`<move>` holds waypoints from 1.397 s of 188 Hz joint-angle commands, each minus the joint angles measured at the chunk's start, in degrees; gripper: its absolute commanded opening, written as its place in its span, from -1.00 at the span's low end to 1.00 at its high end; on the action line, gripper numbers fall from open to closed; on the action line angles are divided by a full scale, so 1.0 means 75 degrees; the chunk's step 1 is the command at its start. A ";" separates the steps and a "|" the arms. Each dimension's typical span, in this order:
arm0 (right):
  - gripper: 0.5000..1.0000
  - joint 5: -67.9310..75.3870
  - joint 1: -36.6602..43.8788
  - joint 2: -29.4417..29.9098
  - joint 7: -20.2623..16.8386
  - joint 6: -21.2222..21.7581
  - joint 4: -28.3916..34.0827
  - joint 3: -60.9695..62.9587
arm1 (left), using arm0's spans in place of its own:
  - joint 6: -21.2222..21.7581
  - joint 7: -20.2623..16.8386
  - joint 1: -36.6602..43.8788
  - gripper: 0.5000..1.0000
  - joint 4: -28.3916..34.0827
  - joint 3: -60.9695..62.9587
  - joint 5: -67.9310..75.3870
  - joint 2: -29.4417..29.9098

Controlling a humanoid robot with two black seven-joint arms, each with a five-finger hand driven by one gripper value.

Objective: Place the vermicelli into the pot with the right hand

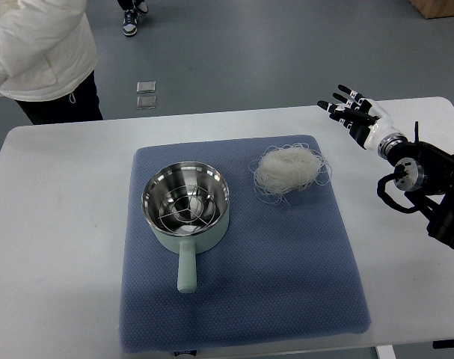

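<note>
One right hand [352,110] hovers open and empty near vermicelli [288,169], beside pot [186,203].

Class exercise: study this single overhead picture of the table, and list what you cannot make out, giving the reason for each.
- Left arm: nowhere in the top view.
- Right arm behind the right robot hand: cut off by the right edge.
- Person beyond the table: cut off by the top and left edges.
- Mat front edge: a dark mark too small to identify.
- Pot floor: glare blurs what lies under the wire rack.
</note>
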 commanded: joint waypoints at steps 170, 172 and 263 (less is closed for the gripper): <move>0.69 -0.1314 0.0117 -0.0024 0.0000 0.0211 0.0023 -0.0045 | 0.0000 -0.0001 0.0000 1.00 0.0020 0.0011 0.0001 0.0000; 0.69 -0.1373 0.0117 -0.0024 0.0000 0.0246 0.0023 -0.0045 | 0.0000 -0.0001 0.0000 1.00 0.0020 -0.0001 0.0001 0.0000; 0.68 -0.5521 0.1055 -0.0504 0.0410 0.2086 0.0140 -0.0596 | 0.0024 -0.0001 0.0000 1.00 0.0032 0.0011 0.0001 0.0000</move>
